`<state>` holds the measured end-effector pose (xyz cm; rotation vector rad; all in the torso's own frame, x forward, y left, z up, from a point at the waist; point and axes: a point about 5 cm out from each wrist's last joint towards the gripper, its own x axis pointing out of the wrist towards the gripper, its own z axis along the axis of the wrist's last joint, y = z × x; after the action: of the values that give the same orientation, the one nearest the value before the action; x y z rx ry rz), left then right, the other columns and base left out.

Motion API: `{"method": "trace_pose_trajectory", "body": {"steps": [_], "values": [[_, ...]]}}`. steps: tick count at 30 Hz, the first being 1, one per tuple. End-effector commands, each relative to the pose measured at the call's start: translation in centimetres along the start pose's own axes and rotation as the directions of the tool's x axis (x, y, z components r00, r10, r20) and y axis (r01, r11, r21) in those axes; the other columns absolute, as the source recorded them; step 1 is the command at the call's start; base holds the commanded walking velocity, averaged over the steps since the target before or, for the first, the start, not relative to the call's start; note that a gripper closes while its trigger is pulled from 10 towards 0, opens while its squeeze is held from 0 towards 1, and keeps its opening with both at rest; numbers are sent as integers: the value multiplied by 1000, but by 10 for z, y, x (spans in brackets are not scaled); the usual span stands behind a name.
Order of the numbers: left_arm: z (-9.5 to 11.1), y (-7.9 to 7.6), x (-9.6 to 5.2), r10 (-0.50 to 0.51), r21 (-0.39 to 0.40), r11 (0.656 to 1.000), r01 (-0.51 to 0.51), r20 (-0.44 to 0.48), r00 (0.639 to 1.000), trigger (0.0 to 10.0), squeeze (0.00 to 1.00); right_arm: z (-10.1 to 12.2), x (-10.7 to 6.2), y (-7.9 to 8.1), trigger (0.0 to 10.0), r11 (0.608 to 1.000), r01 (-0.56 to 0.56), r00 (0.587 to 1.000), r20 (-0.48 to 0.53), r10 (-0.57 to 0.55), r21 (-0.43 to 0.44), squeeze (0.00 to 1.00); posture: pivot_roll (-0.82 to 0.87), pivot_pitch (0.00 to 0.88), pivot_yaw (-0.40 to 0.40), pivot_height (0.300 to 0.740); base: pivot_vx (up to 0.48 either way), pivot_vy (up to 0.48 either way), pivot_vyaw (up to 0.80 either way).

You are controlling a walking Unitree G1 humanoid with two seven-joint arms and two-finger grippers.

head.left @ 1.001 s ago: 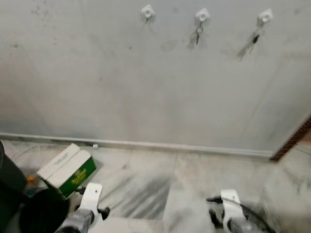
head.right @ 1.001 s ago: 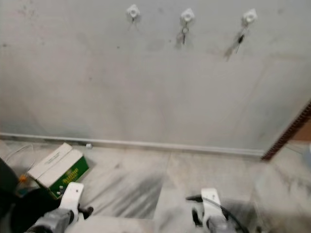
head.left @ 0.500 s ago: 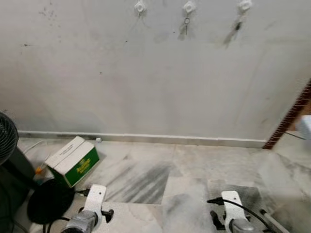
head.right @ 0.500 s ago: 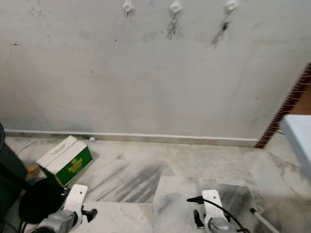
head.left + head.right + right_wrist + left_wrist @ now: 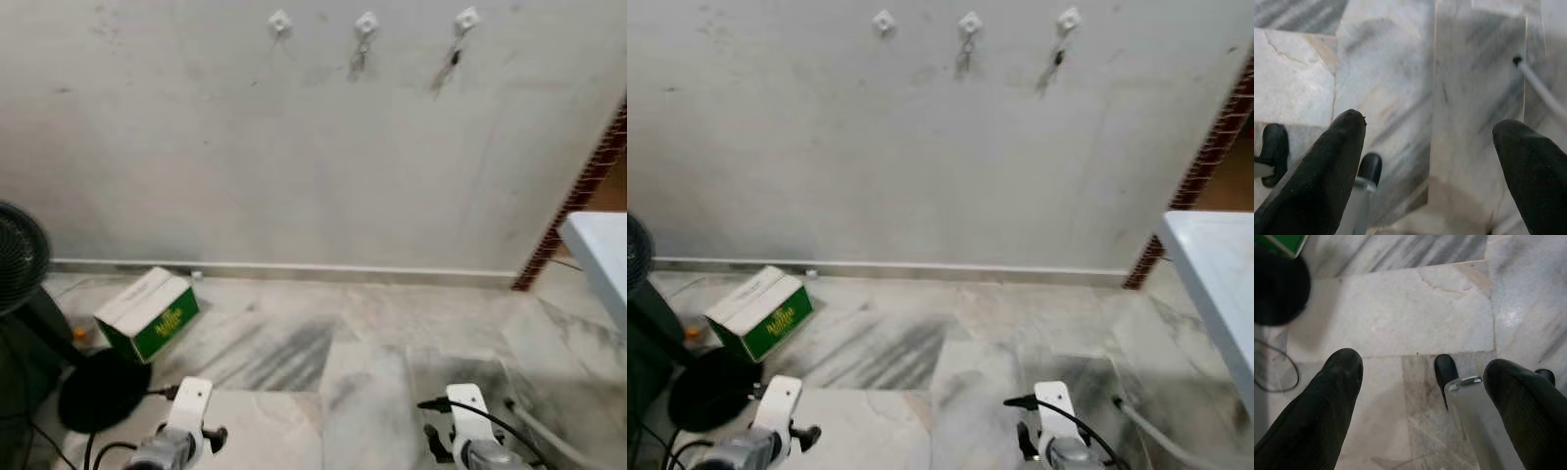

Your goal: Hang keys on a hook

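A grey plaster wall (image 5: 294, 147) rises from a veined marble floor (image 5: 323, 343), with a brick edge at the right and a white tabletop (image 5: 1215, 274) beside it. Three white hooks (image 5: 365, 22) sit in a row high on the wall; keys (image 5: 359, 57) hang from the middle and right ones, the left is bare. One green-and-white box (image 5: 149, 313) lies by a black fan base (image 5: 98, 392); its lettering is unreadable. The left gripper (image 5: 1422, 377) and right gripper (image 5: 1427, 132) hang low with fingers spread, empty.
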<state>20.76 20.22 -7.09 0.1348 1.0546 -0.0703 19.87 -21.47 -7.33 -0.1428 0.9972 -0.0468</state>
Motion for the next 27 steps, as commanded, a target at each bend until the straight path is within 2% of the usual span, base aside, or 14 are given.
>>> {"method": "trace_pose_trajectory", "body": {"steps": [1, 15, 27], "values": [[9, 1, 0, -1, 4, 1000, 1, 22, 1000, 10000, 0, -3, -1, -3, 10000, 1000, 12, 1000, -6, -12, 1, 0, -50, 0, 35, 740, 0, 0, -763], [8, 1, 0, -9, -7, 1000, 9, 16, 1000, 10000, 0, -2, -1, -12, 10000, 1000, 20, 1000, -7, -20, -10, 0, -55, 0, 35, 740, 0, 0, -758], [7, 0, 0, -9, -7, 1000, 9, 12, 1000, 10000, 0, -2, -1, -7, 10000, 1000, 11, 1000, -8, -11, -15, 0, -57, 0, 35, 740, 0, 0, -739]]}}
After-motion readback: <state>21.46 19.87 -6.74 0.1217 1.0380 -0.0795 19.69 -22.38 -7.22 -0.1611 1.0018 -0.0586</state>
